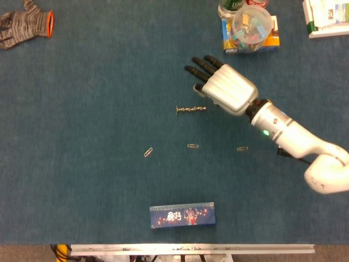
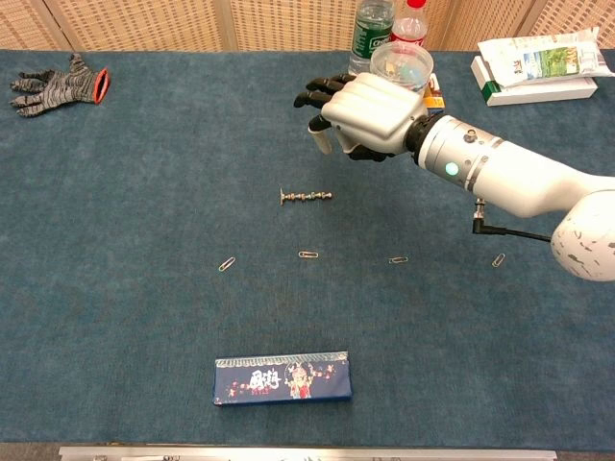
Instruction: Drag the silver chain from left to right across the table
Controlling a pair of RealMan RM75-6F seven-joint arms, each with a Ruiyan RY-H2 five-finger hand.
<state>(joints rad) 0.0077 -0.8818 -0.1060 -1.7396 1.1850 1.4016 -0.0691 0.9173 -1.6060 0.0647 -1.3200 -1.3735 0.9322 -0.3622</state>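
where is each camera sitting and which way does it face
Head view: high above, looking almost straight down on the blue table; shows the right hand and forearm from above.
Chest view: lower, at the near edge, looking forward and down toward the bottles and wicker screen; shows the right hand raised above the table.
Both share the silver chain, free of the hand, the paper clips, the blue box and the grey glove.
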